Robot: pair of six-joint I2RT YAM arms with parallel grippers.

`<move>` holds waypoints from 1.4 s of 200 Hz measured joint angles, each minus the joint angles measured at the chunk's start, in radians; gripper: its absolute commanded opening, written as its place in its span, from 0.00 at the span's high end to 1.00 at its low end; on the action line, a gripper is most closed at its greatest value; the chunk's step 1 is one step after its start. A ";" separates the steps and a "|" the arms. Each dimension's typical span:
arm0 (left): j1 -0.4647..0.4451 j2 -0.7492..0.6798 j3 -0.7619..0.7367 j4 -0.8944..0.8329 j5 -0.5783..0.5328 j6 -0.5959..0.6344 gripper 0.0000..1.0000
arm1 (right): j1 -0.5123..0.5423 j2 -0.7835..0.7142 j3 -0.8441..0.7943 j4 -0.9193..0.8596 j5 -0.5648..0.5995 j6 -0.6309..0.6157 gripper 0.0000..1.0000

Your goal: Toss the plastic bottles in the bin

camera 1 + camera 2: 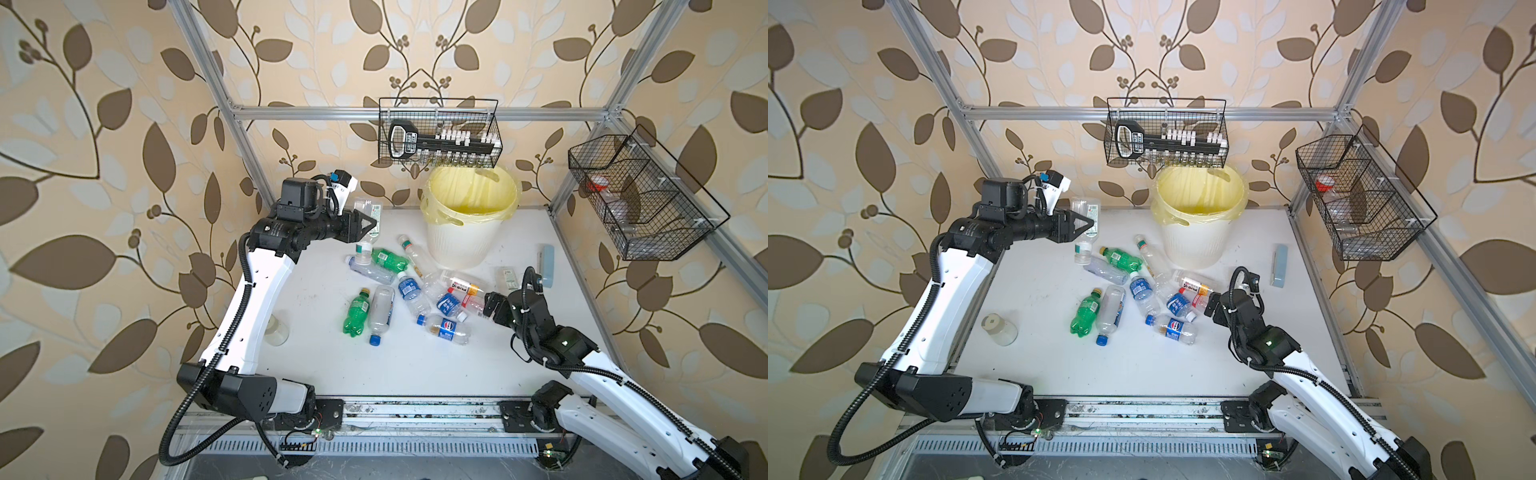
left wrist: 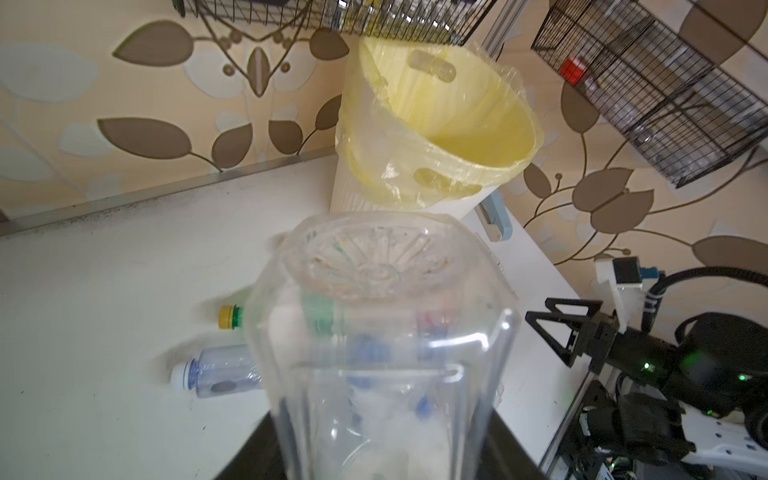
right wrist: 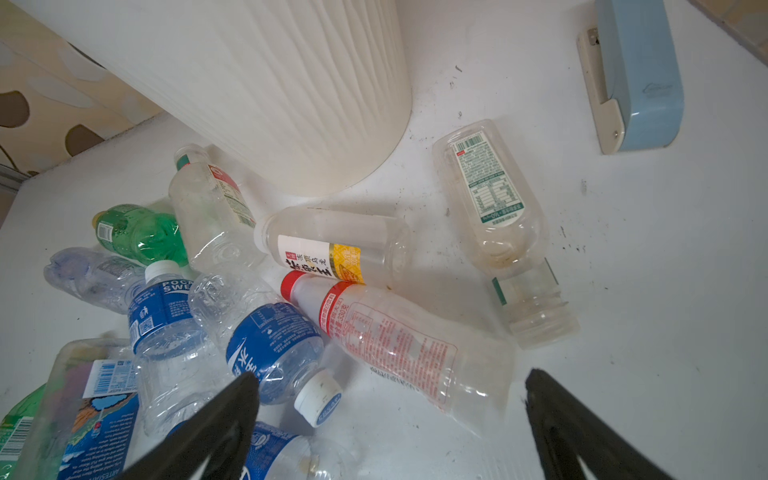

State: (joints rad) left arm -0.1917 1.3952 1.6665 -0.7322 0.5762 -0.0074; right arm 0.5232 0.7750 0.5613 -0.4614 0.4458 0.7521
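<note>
Plastic bottles (image 1: pixel 409 291), Pepsi bottle (image 1: pixel 446 328) (blue label)

We see the left arm (image 1: pixel 257 307) and the right arm (image 1: pixel 631 403): white shells, black joints, black ribbed cables (image 1: pixel 164 444). A green light (image 1: pixel 564 343) glows, maybe on a wrist.

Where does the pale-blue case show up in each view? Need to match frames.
Top view: pale-blue case lies right of the bin, apart from it.
Top view: same spot, right of the bin.
Left wrist: case peeks out beside the bin's base.
Right wrist: case lies apart from the bin's wall.
Shared landmark: the bin.
</note>
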 measured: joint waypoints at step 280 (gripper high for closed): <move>-0.312 0.862 0.985 0.332 -0.241 -0.221 0.01 | 0.064 0.039 0.032 -0.011 0.128 0.008 0.00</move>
State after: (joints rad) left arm -0.5034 2.2574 2.6514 -0.4000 0.3351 -0.2287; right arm 0.5873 0.8135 0.5930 -0.4728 0.5739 0.7597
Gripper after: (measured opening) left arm 0.989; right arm 0.999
